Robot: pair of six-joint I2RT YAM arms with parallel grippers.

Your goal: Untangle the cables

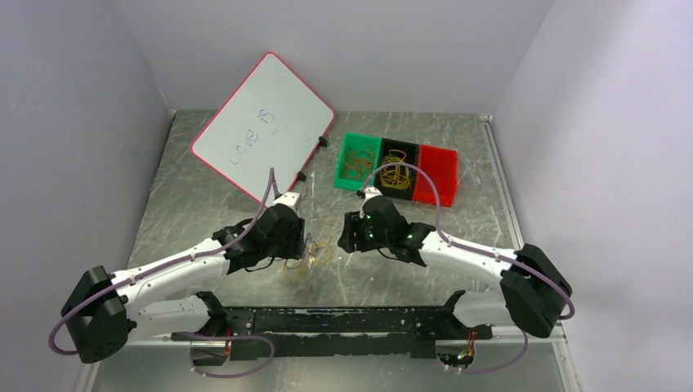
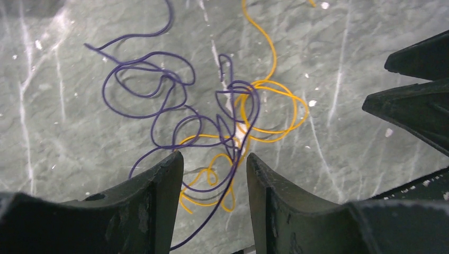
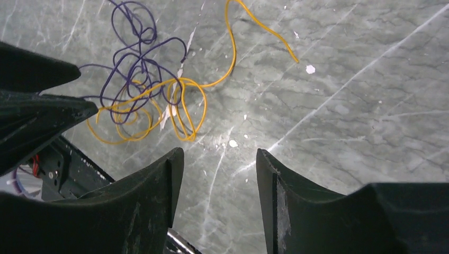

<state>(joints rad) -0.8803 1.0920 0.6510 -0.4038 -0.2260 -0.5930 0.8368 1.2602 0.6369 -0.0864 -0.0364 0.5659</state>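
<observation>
A robotics lab test cell is indicated. A marbled grey surface is enclosed by plain pale walls. A left arm and a right arm, white and black, are bolted to a black rail at the near edge. A red-rimmed whiteboard is propped at the back, and a green bin, a black bin and a red bin are lined up beside it.

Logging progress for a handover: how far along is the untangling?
Done: some cables already lie in the green bin and black bin; the red bin looks empty. In hand: nothing is gripped; the left gripper hangs open over the tangle, strands between its fingers, and the right gripper is open beside it. Left: the purple cable and orange cable are still knotted together on the table.
</observation>
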